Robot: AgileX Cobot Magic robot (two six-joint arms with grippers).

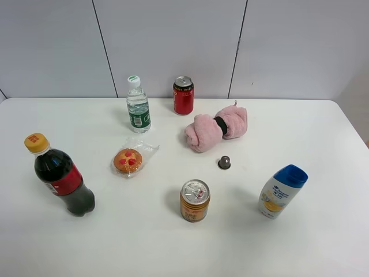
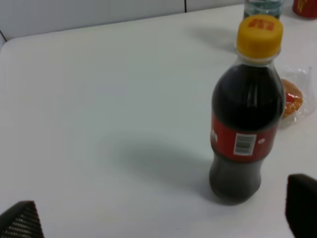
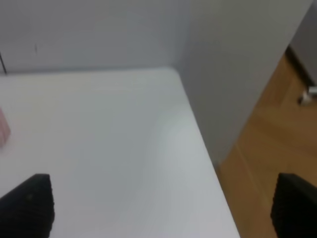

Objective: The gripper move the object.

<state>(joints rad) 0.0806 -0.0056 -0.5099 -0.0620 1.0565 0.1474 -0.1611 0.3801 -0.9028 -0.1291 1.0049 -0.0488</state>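
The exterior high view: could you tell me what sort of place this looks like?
Probably a lab test bench: a bare white table against plain grey wall panels, set with unrelated groceries such as a cola bottle and a shampoo bottle.

The desk (image 1: 323, 133) is seen as smooth, matt white laminate. The water bottle (image 1: 138, 107) is of clear, glossy plastic with a white cap; the cola bottle (image 2: 245, 114) is glossy plastic too — a yellow cap and a shiny red label are shown. Two cans, red (image 1: 183, 96) and gold (image 1: 195, 201), are of polished metal. A pink towel (image 1: 216, 128) looks soft and fluffy. The pastry (image 1: 131, 159) is wrapped in crinkled clear film. The shampoo bottle (image 1: 281, 191) is of white plastic with a slight sheen. The right hand's fingers (image 3: 29, 206) appear black and ribbed — matt. The floor (image 3: 270, 144) looks wooden.
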